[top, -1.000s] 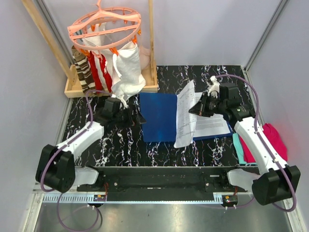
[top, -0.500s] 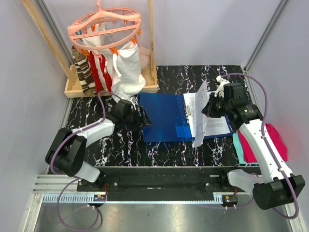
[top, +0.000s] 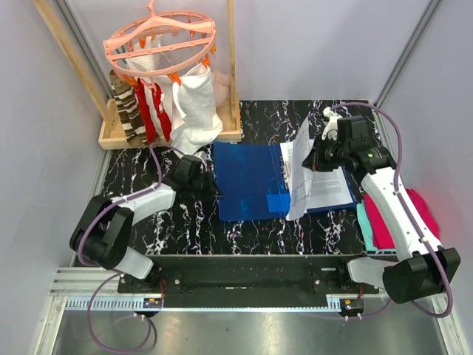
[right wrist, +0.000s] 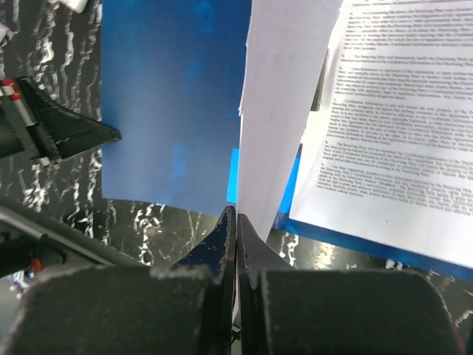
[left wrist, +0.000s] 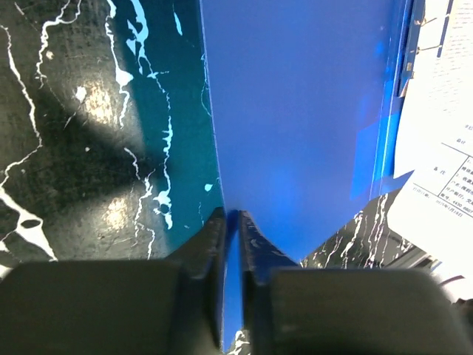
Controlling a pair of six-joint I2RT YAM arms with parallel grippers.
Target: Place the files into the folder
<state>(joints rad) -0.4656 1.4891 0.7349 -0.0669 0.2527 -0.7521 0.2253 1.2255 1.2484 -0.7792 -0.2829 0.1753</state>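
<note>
The blue folder (top: 247, 181) lies open on the black marble table. My left gripper (top: 214, 186) is at its left edge, and in the left wrist view the gripper (left wrist: 231, 218) is shut on the thin edge of the folder cover (left wrist: 295, 111). My right gripper (top: 309, 164) is shut on one white sheet (top: 299, 177) of the files, which stands on edge above the folder's right half. In the right wrist view the gripper (right wrist: 236, 214) pinches that sheet (right wrist: 277, 111) partway along its side edge. More printed files (right wrist: 399, 133) lie flat on the folder's right side (top: 329, 188).
A wooden tray (top: 111, 137) at the back left carries a pink hanger ring (top: 159, 41) with striped cloths and a white cloth bag (top: 196, 103). Folded magenta cloth (top: 417, 214) and teal cloth (top: 364, 225) lie at the right edge, beside the right arm.
My left gripper moved right to the folder's left edge and closed on it. My right gripper swung the held sheet from the folder's middle toward its right half.
</note>
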